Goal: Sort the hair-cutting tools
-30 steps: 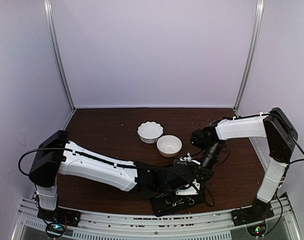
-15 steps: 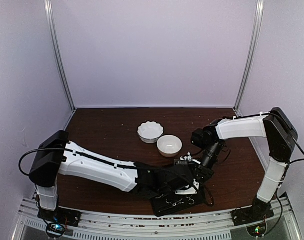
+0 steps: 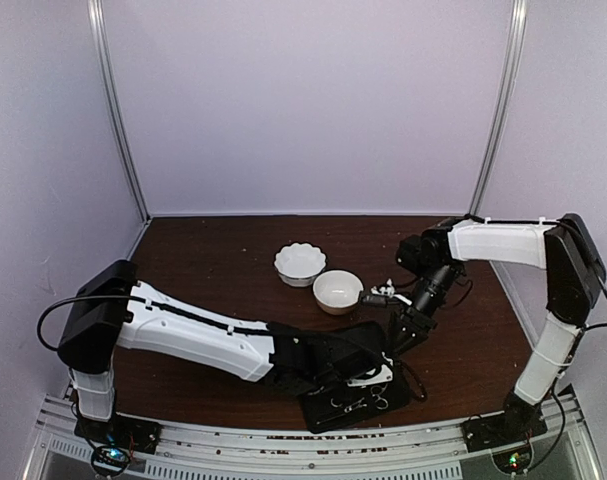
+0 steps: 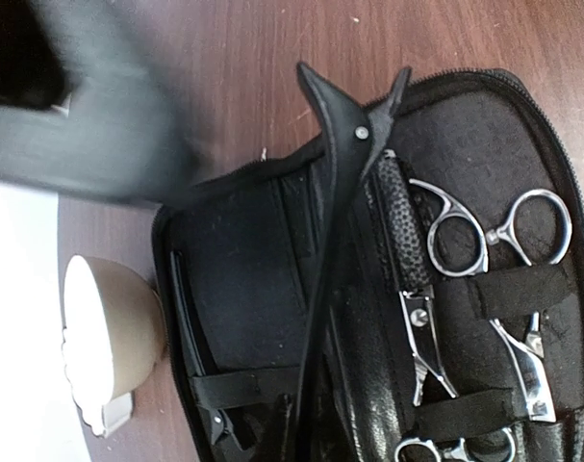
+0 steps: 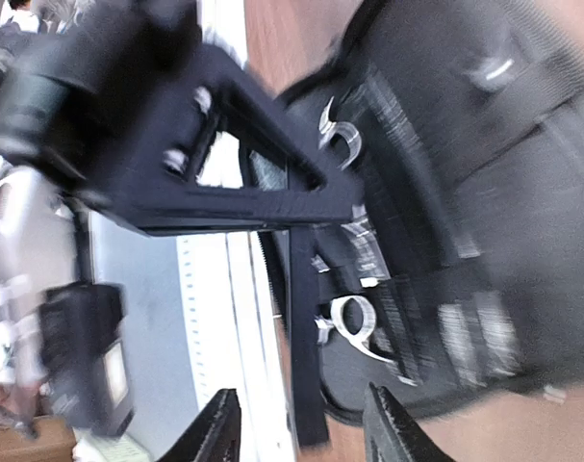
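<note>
The black zip case [image 3: 328,410] lies open at the near edge. In the left wrist view, silver scissors [image 4: 503,231] sit under elastic straps in its right half. A second pair's rings [image 4: 421,450] show at the bottom edge. My left gripper [image 3: 373,375] hovers over the case. A long black clip [image 4: 335,221] runs straight out from it along the fold. Its own fingers are lost against the dark case. Another black clip [image 4: 215,423] is tucked under a strap at the case's left edge. My right gripper [image 5: 303,414] is open and empty, above the case's right end [image 3: 395,335].
A scalloped white bowl [image 3: 300,262] and a plain white bowl [image 3: 337,290] stand just behind the case. The plain bowl also shows in the left wrist view [image 4: 109,327]. The table's metal front rail [image 3: 283,440] runs right below the case.
My right arm has lifted and drawn back to the right, away from the case and up beside the plain bowl. My left arm has barely moved.
</note>
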`<action>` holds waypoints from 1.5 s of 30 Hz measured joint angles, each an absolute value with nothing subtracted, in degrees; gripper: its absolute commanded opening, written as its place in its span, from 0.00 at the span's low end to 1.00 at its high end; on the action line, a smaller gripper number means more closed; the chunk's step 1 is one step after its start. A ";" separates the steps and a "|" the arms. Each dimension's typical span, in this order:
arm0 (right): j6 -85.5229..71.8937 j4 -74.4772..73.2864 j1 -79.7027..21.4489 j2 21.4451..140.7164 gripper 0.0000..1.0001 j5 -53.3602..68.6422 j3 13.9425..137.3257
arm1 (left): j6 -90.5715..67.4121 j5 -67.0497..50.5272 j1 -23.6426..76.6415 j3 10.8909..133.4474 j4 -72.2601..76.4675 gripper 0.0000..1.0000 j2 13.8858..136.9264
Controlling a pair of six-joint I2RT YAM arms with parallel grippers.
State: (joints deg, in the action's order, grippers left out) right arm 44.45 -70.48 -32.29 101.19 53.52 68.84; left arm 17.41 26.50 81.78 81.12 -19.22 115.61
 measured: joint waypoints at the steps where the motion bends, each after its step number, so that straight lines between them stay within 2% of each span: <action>1: 44.95 -71.11 -30.85 100.31 0.47 53.41 70.30 | 16.32 26.30 81.69 81.12 -19.57 0.00 115.61; 8: 43.03 -70.04 -21.37 91.68 0.47 51.66 76.58 | 8.03 24.73 80.64 81.12 -21.28 0.00 115.61; 16: 30.57 -49.82 -17.26 71.83 0.43 41.17 62.43 | -2.07 21.76 77.65 81.47 -22.20 0.00 115.68; 20: 31.79 -46.39 -17.23 71.35 0.39 38.11 55.66 | -6.52 20.32 75.79 82.41 -23.64 0.00 115.85; 26: 37.43 -45.17 -17.21 67.79 0.39 37.26 47.22 | -10.59 18.09 73.93 83.53 -25.06 0.00 115.90; 45: 39.90 -40.05 -26.89 69.87 0.38 39.57 48.51 | -12.36 14.28 73.71 87.66 -24.64 0.00 115.94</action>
State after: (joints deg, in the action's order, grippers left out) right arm 39.90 -40.05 -26.89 69.87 39.57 48.51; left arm -12.36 14.28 73.71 87.66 -24.64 115.94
